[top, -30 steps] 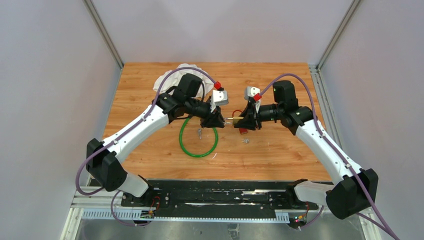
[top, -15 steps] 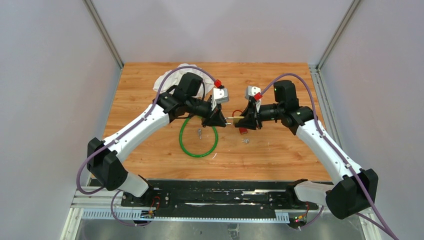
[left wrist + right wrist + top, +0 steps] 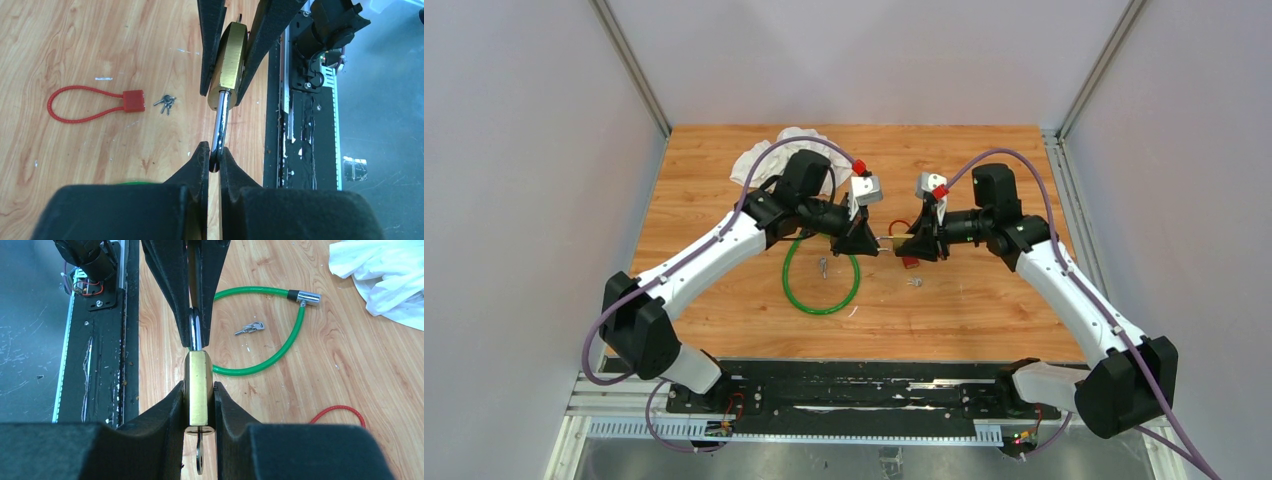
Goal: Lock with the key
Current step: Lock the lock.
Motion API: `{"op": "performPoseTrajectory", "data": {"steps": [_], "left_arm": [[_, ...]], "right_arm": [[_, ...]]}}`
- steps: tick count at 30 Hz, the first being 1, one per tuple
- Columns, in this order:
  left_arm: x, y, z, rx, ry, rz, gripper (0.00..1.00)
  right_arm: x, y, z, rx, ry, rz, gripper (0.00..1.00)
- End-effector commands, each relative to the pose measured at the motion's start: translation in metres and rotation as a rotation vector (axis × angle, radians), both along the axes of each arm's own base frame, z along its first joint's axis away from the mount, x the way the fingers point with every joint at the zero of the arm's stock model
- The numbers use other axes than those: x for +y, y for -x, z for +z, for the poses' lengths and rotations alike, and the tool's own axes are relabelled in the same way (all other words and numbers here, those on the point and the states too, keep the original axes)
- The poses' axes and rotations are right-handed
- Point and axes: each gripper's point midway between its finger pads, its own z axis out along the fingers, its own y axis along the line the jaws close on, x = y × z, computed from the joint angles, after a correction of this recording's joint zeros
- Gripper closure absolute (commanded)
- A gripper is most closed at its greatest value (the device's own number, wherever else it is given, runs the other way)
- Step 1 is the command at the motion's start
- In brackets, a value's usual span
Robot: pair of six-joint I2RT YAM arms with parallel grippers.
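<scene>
The brass padlock [image 3: 228,65] is held in the air between the two arms, above the middle of the wooden table [image 3: 984,300]. The left gripper [image 3: 214,155] is pinched almost fully closed on the bend of its steel shackle [image 3: 220,127]. The right gripper [image 3: 198,390] clamps the brass body from both sides, with its jaws partly apart. A key [image 3: 199,452] sticks out of the body's end. On the table, a green cable lock [image 3: 260,360] lies to the left and a red cable lock [image 3: 90,105] to the right. A white cloth [image 3: 380,275] sits far left.
</scene>
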Motion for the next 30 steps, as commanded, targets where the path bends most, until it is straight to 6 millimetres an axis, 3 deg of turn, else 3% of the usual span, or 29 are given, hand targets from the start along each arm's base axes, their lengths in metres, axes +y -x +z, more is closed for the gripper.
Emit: {"op": "performPoseTrajectory", "data": {"steps": [1,13,30], "left_arm": [[-0.016,-0.002,0.009,-0.052,0.079,-0.047,1.0],[-0.025,-0.002,0.014,-0.071,0.156,-0.042,1.0],[-0.035,0.001,0.031,-0.064,0.186,-0.023,1.0]], "right_arm": [[0.01,0.006,0.019,-0.047,-0.074,0.061,0.99],[0.016,0.009,0.015,-0.024,-0.084,0.08,0.99],[0.028,-0.003,0.006,-0.018,-0.129,0.033,0.99]]}}
